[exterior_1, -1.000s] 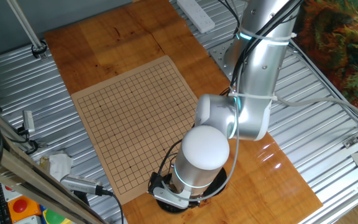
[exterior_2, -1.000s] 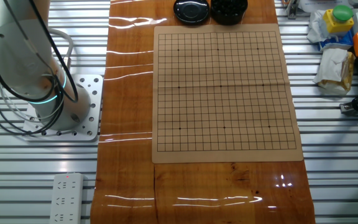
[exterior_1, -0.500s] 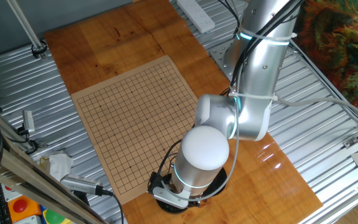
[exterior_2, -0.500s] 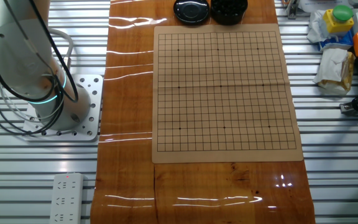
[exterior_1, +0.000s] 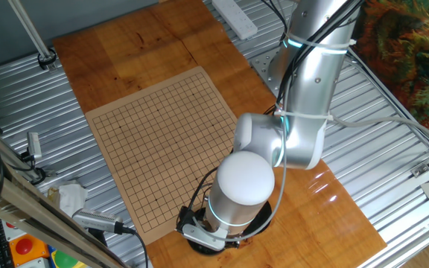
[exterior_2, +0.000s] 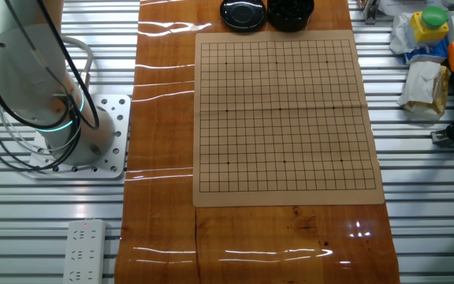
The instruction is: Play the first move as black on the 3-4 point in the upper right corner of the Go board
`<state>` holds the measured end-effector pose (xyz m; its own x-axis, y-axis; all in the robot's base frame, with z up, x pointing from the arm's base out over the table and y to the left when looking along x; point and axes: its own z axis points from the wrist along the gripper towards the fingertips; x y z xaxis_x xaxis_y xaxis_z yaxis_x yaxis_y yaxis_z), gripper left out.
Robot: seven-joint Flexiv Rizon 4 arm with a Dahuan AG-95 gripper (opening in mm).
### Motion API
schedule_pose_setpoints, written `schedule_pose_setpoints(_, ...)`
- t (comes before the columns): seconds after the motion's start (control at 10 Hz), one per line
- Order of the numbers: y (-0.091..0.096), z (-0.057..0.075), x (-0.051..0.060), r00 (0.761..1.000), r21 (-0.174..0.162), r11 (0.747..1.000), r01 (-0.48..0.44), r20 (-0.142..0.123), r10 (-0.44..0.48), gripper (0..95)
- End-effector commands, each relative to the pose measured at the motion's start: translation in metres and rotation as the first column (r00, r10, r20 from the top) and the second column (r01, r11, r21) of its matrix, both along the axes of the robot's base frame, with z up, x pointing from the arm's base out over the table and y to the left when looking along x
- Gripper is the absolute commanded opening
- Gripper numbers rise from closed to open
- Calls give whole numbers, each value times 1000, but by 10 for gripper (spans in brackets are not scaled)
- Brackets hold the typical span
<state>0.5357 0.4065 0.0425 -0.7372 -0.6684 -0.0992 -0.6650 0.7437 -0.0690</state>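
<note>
The board (exterior_1: 162,141) lies flat on the orange-brown tabletop, and no stone shows on its grid (exterior_2: 282,110). Beyond its far edge in the other fixed view stand a round black lid (exterior_2: 243,13) and a black bowl (exterior_2: 290,11) with dark rounded shapes inside; single black stones cannot be told apart. In one fixed view the arm's white wrist (exterior_1: 244,186) hangs over that bowl at the board's end. Only a grey-white edge of my gripper (exterior_1: 203,237) peeks out beneath it. The fingers are hidden, and what they hold, if anything, does not show.
The arm's base (exterior_2: 77,138) is bolted left of the table, with a power strip (exterior_2: 83,251) near it. Bags, a yellow box with a green button (exterior_2: 430,22) and cables crowd the right side. A metal pole (exterior_1: 32,30) and a cabled tool (exterior_1: 95,222) sit beside the board.
</note>
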Motion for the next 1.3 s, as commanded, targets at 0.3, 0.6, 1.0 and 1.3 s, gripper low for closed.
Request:
schedule_pose_setpoints(0.3,0,3,0,1000,-2,1000,6,-1,-6,190)
schedule_pose_setpoints(0.6,0,6,-1,1000,-4,1000,5,-2,-5,190)
schedule_pose_setpoints(1.0,-2,13,-1,1000,-5,1000,8,-8,-8,190)
schedule_pose_setpoints(1.3,-10,18,2,1000,-9,1000,2,-13,-3,0)
